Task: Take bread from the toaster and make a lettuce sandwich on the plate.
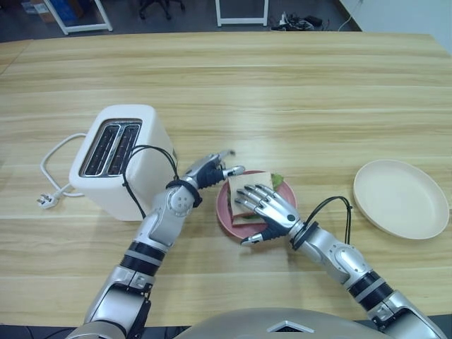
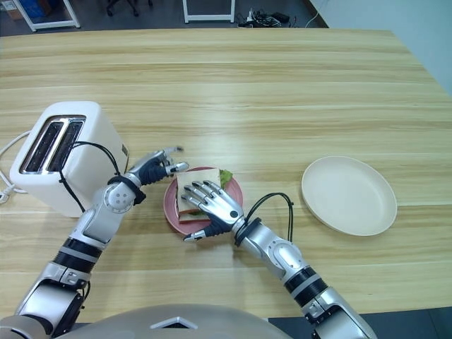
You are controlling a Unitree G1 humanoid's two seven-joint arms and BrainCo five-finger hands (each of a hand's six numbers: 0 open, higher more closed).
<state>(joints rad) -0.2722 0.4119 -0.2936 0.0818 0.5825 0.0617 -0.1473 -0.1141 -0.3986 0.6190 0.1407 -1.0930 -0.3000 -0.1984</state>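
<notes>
The sandwich sat on the round dull-red plate (image 1: 223, 213) near the front middle of the pale wooden bench (image 1: 282, 92); a square slice of light bread (image 1: 244, 185) formed its top, and a green lettuce leaf (image 1: 277, 180) poked out at the far corner.

The right hand (image 1: 268, 208) lay over the bread with its fingers (image 1: 248, 200) spread wide and gripping nothing; whether the palm pressed on the slice or hovered just above it could not be told from this angle. The left hand (image 1: 215, 169) stood at the plate's rim on the side nearest the white two-slot toaster (image 1: 116, 159), fingers half bent, still opening and empty; the toaster's slots looked dark and vacant, so the build seemed nearly done.

The main risk lay in the right hand's withdrawal; a sideways pull could drag the top slice off the lettuce, or off the plate. The left fingertips, so close to the rim, could nudge the plate and shift the stack; a backward sweep of the left forearm could bump the toaster just beside it. The round cream-coloured empty plate (image 1: 400, 198) sat well apart at the right and posed little hazard.
</notes>
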